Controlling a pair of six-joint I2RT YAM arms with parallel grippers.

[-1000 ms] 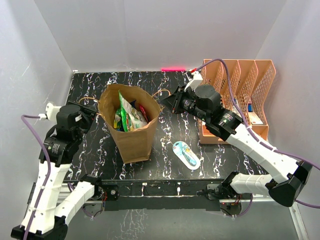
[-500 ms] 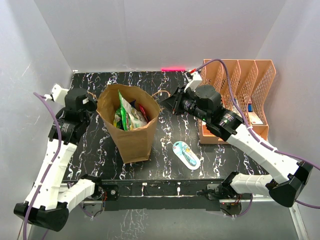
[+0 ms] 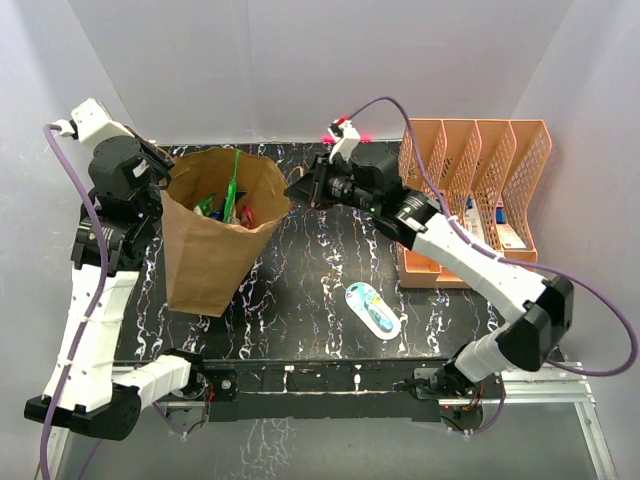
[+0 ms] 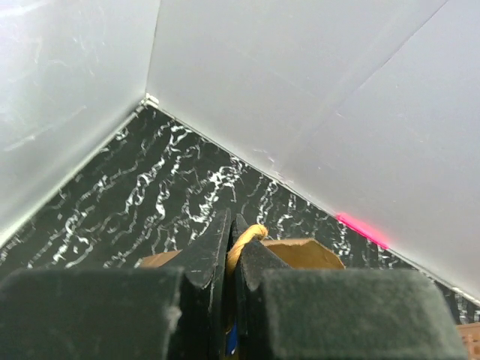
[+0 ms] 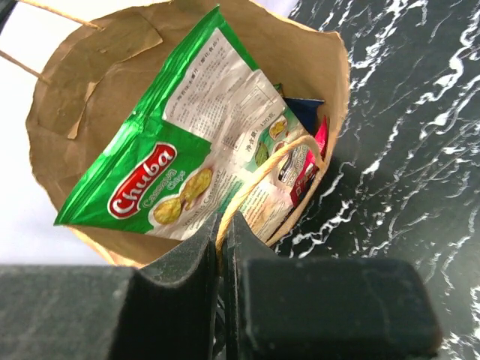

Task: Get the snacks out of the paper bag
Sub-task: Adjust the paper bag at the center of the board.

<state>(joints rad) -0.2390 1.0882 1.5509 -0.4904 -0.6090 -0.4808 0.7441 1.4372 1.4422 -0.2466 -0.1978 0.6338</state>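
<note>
Black marbled table (image 3: 300,270) bearing a white-teal blister pack (image 3: 372,309) and peach organizer (image 3: 525,165).

Left gripper (image 4: 232,226) and right gripper (image 5: 223,223) crowd opposite rims of the paper bag (image 3: 205,255) — the green chip bag (image 5: 187,157) stands edge-on in its mouth. Open table (image 3: 300,275) reaches the blister pack (image 3: 373,309); the peach organizer (image 3: 480,160) walls the right.

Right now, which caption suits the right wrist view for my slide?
Right gripper shut on the handle of the paper bag, green chip bag and other snacks inside.
</note>
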